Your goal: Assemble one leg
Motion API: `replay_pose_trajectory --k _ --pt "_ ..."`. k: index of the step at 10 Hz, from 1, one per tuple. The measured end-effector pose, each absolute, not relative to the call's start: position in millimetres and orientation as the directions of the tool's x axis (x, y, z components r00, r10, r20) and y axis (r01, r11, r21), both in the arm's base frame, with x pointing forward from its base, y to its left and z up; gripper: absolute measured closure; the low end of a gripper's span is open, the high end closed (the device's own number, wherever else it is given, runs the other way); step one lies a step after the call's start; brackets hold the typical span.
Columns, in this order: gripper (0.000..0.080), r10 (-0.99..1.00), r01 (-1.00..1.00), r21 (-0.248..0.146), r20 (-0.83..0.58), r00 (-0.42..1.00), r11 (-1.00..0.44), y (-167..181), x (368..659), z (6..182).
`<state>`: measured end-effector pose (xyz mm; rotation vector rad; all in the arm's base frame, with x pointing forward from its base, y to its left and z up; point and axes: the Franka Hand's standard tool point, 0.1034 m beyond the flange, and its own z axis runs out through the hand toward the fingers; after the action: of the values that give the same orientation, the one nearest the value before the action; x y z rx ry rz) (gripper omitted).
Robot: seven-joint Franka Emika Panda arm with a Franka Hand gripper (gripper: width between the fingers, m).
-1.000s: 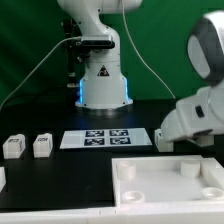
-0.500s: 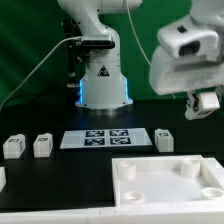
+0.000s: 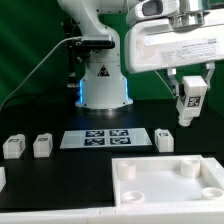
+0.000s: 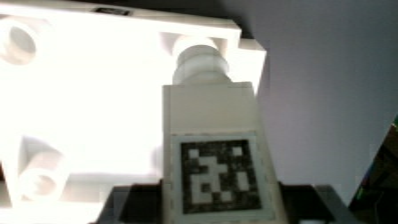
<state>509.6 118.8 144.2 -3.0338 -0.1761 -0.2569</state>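
Observation:
My gripper [image 3: 189,98] is shut on a leg [image 3: 191,101], a small white block with a black-and-white tag. It holds the leg upright in the air at the exterior view's upper right, above the far right corner of the large white square part [image 3: 150,185]. In the wrist view the leg [image 4: 217,140] fills the middle between the dark fingers [image 4: 135,200], and its round end lies over a corner of the large part [image 4: 89,100]. Three more legs lie on the table: two at the left [image 3: 13,146] [image 3: 42,146] and one at the right [image 3: 165,139].
The marker board [image 3: 105,138] lies flat in the middle of the black table, in front of the robot base [image 3: 103,85]. The large square part has round corner holes [image 3: 127,171]. A small white piece [image 3: 2,178] shows at the left edge.
The arm has risen from low over the table's right side to high up. It has carried the leg up and a little toward the exterior view's left.

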Motion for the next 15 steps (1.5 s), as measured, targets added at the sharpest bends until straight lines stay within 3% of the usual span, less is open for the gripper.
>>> replay_pose_trajectory --k 2,4,6,7,8,11,12,13,15 --pt "0.0505 0.106 0.122 -0.083 0.175 0.979 -0.989 119.5 512.4 144.1" --pt "0.0505 0.099 0.134 -0.101 0.298 0.95 -0.986 134.1 563.8 144.4" --pt "0.0505 0.135 0.182 -0.095 0.368 0.92 -0.979 134.6 606.9 161.8" --pt "0.0505 0.161 0.203 -0.073 0.383 0.91 -0.976 146.8 616.7 183.7" --pt "0.0505 0.167 0.213 -0.072 0.399 0.901 -0.974 148.8 616.0 186.8" --pt "0.0505 0.165 0.21 -0.076 0.389 0.906 -0.975 147.1 614.2 178.6" --pt "0.0505 0.149 0.211 -0.077 0.484 0.862 -0.974 134.2 624.4 165.3" --pt "0.0505 0.117 0.188 -0.093 0.501 0.858 -0.978 132.1 629.9 142.5" --pt "0.0505 0.12 0.193 -0.087 0.522 0.844 -0.977 126.9 634.0 116.4"
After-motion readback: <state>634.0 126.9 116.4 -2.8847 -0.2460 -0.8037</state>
